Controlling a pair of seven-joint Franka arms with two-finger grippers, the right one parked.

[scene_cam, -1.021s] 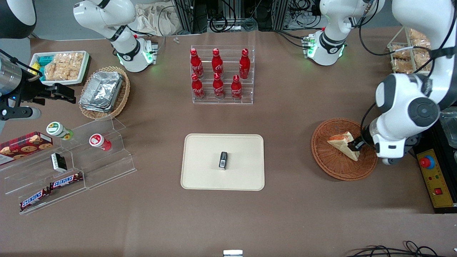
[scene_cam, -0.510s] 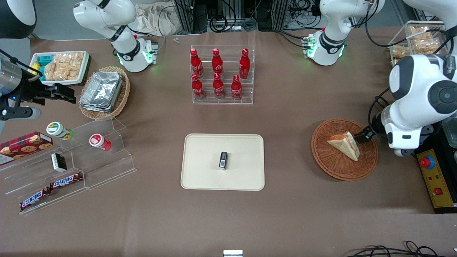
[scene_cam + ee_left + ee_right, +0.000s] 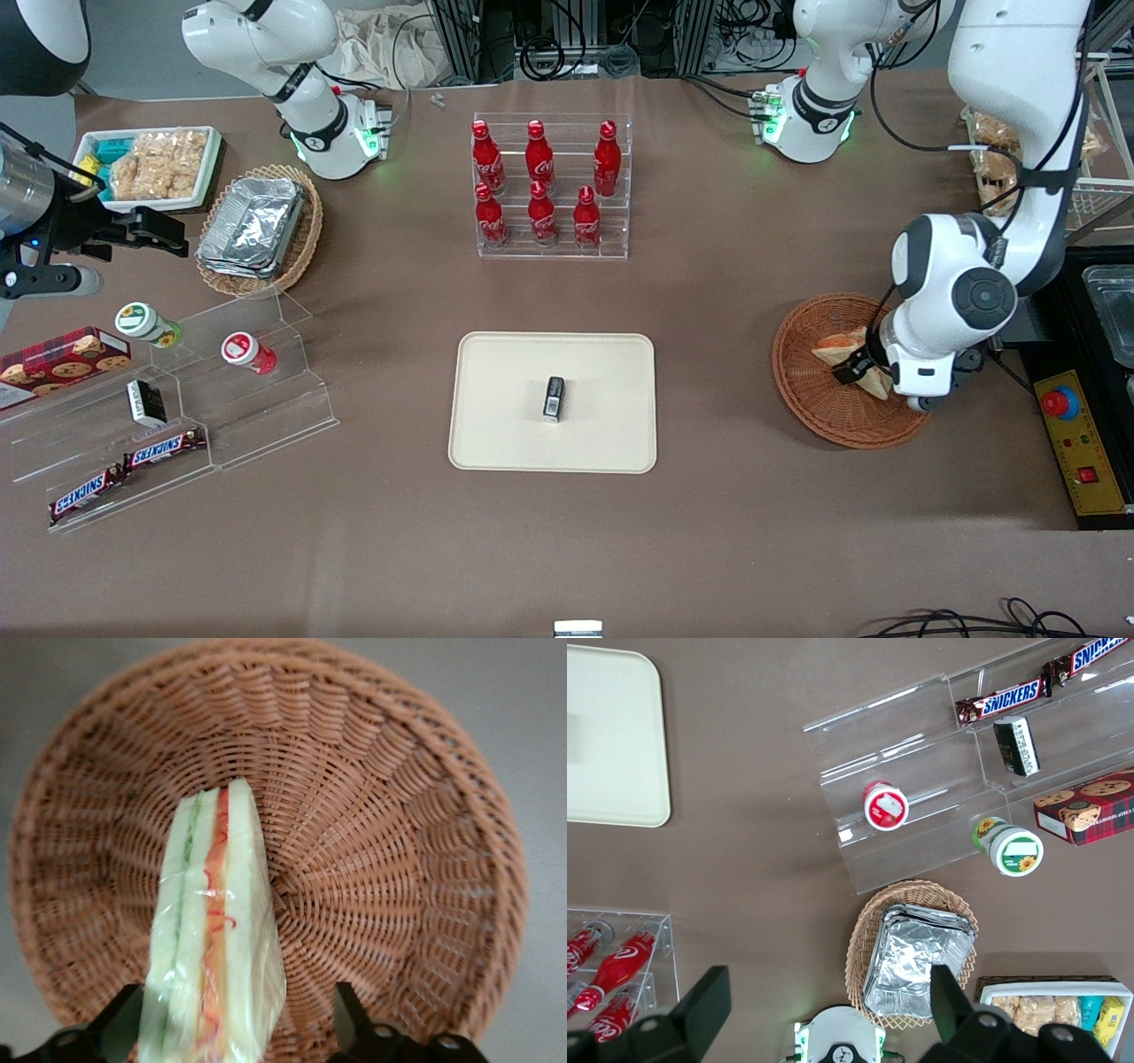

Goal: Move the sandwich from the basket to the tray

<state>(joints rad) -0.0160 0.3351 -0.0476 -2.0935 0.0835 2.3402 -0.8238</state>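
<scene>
down in the round reddish-brown woven basket (image 3: 833,416) lies the sandwich (image 3: 213,939), a triangular wedge of pale white bread in clear film, standing on edge so its orange-red and green filling faces upward. the left arm's tool (image 3: 858,370) hangs low over it with its jaws spread wide, one black fingertip (image 3: 120,1023) just beside the bread and the other (image 3: 350,1014) apart from it over bare wicker; nothing is gripped. the basket's weave runs in tight rings around a flat centre and sits on the brown desk (image 3: 726,292) toward the working arm's end. nearer the middle of the desk lies the flat cream tray (image 3: 500,381) with rounded corners and a low rim, a small dark box (image 3: 554,397) resting on it.
</scene>
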